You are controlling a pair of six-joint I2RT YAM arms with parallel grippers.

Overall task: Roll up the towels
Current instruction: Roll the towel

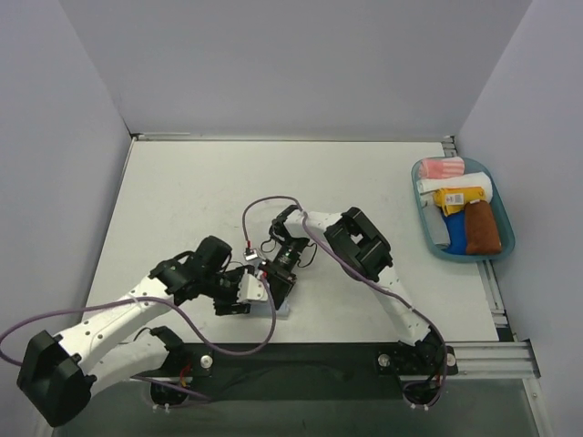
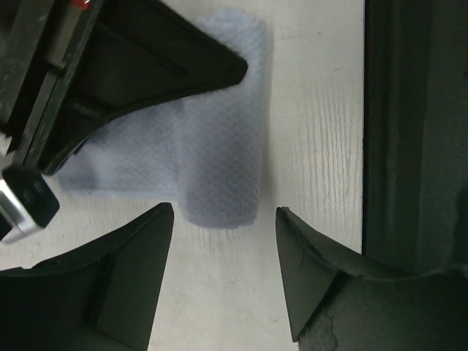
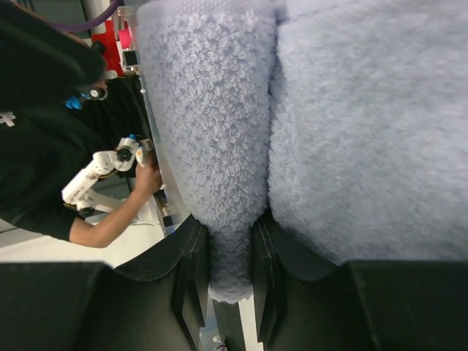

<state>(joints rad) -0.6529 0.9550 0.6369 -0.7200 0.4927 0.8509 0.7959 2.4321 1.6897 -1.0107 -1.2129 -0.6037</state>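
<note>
Pinching the pale-blue towel point(image 3: 219, 146), right fingers point(image 3: 191, 285) mostly hide it overhead (left fingers point(image 2: 124, 278) spread apart).

- The pale blue towel point(image 2: 219, 146) is plain, without any pattern.
- The rust-brown towel point(image 1: 483, 228) is plain.
- The tray point(image 1: 507, 238) is teal.
- The striped cloth point(image 1: 444, 167) is pink and white.
- The yellow cloth point(image 1: 460, 196) is bright.
- The tabletop point(image 1: 228, 182) is off-white, faintly grained.
- The cable point(image 1: 269, 199) is purple.

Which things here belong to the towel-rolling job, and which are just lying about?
Job: pale blue towel, right hand pinching it.
Lying about: tray, rust-brown towel, pink-striped cloth, yellow cloth, white cloth.
</note>
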